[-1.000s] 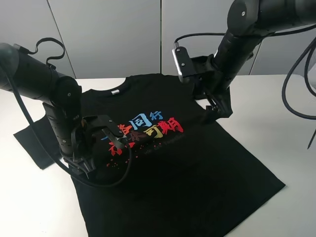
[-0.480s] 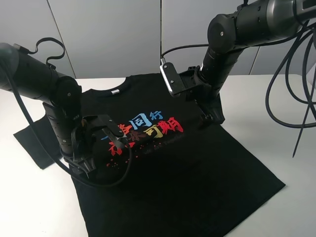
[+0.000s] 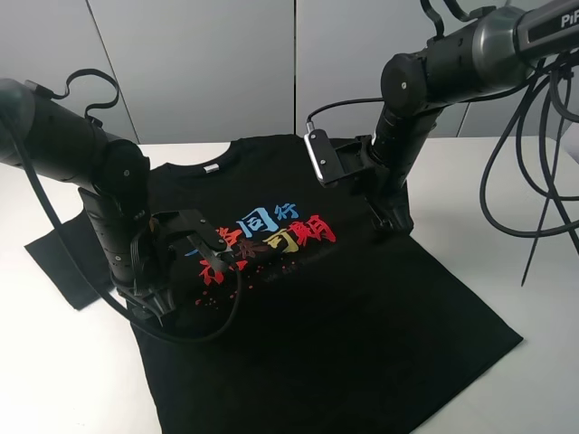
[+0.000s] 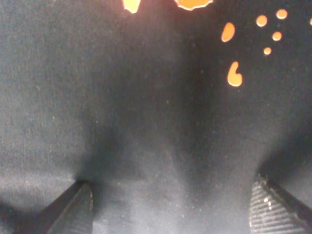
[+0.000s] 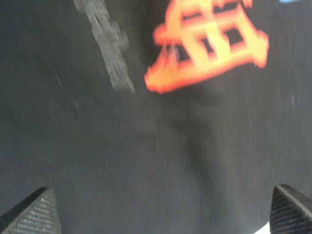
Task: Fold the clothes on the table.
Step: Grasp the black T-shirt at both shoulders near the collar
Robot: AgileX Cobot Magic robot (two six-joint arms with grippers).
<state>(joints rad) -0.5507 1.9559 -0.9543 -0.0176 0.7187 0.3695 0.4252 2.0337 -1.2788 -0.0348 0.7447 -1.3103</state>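
This looks like a robotics lab: plain grey wall panels [image 3: 199, 63] across the top, a bare white tabletop [image 3: 507, 208], two black cabled arms [image 3: 63, 136].

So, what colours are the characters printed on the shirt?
Red, blue and yellow characters, best seen in the exterior high view.

White table [image 3: 54, 362], black printed T-shirt [image 3: 344, 316] flat upon its top

The shirt [image 3: 344, 307] is matt black cloth, finely woven; its print [image 3: 271, 237] lies smooth. My fingertips [image 4: 270, 212] are black, with a finely ribbed face. The table [image 3: 63, 380] is smooth and white.
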